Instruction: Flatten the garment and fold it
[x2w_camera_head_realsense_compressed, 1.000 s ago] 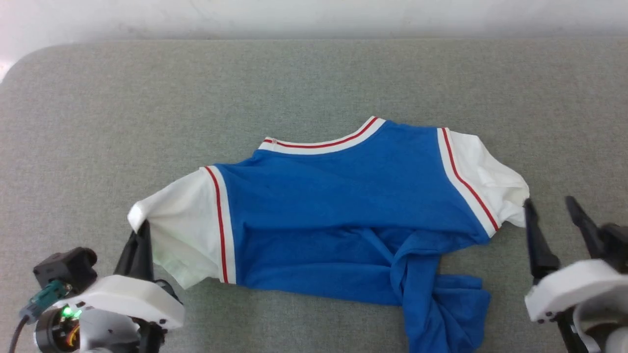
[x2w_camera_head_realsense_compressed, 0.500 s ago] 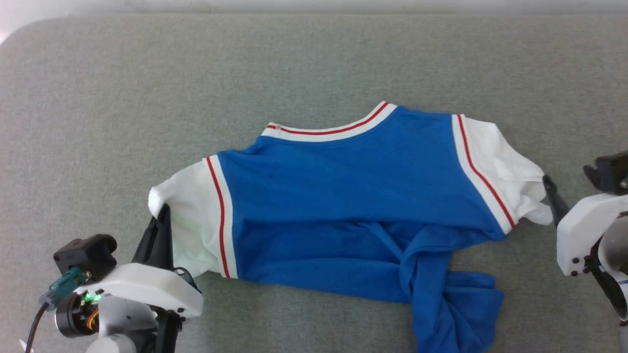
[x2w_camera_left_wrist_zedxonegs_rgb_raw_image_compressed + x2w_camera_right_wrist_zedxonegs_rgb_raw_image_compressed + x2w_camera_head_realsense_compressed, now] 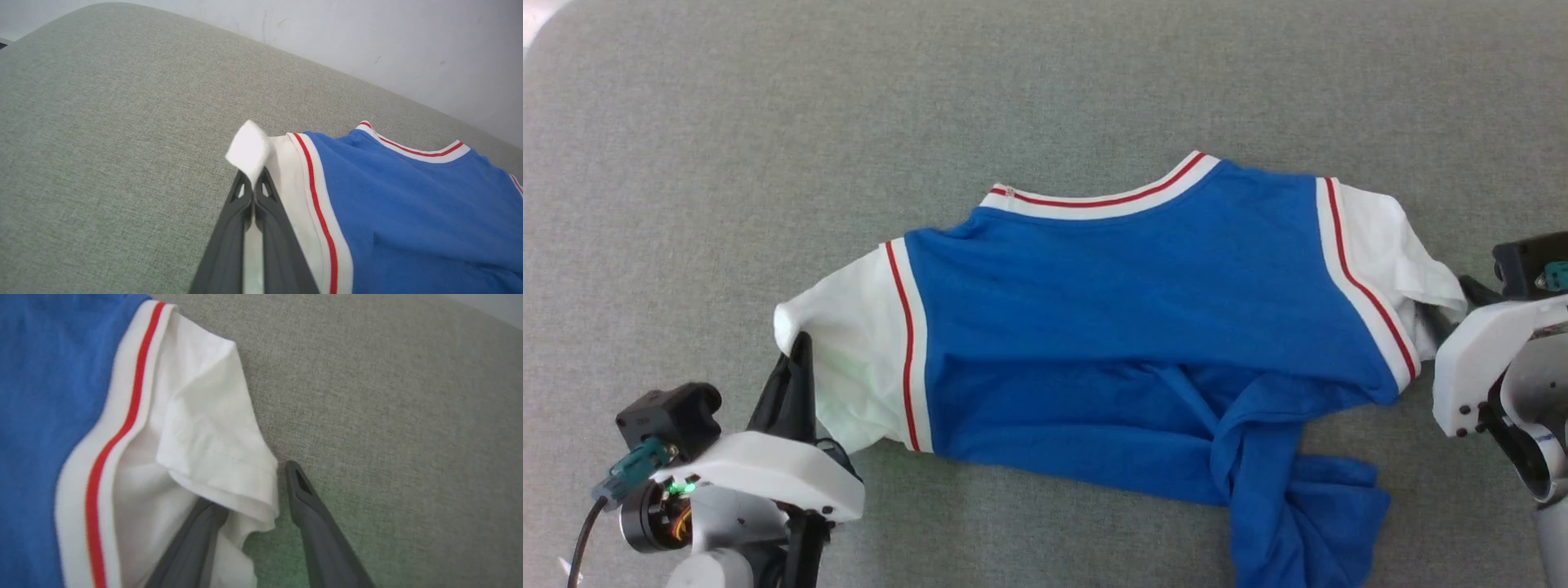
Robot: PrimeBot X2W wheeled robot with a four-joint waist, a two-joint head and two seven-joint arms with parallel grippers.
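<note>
Blue garment (image 3: 1143,310), hem (image 3: 1290,506) still bunched: left end effector (image 3: 253,183) clenched on left sleeve (image 3: 849,359); right end effector (image 3: 255,490), newly advanced, straddles right sleeve (image 3: 212,449) unclosed, so flattening pull nears.

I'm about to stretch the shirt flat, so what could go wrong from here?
The right gripper is open with just the right sleeve hem between its fingers; closing might catch only a thin fold that slips. The left gripper pinches only the left sleeve tip, so a hard pull may lose it. The lower part of the garment is twisted; stretching sideways could tighten that twist.
</note>
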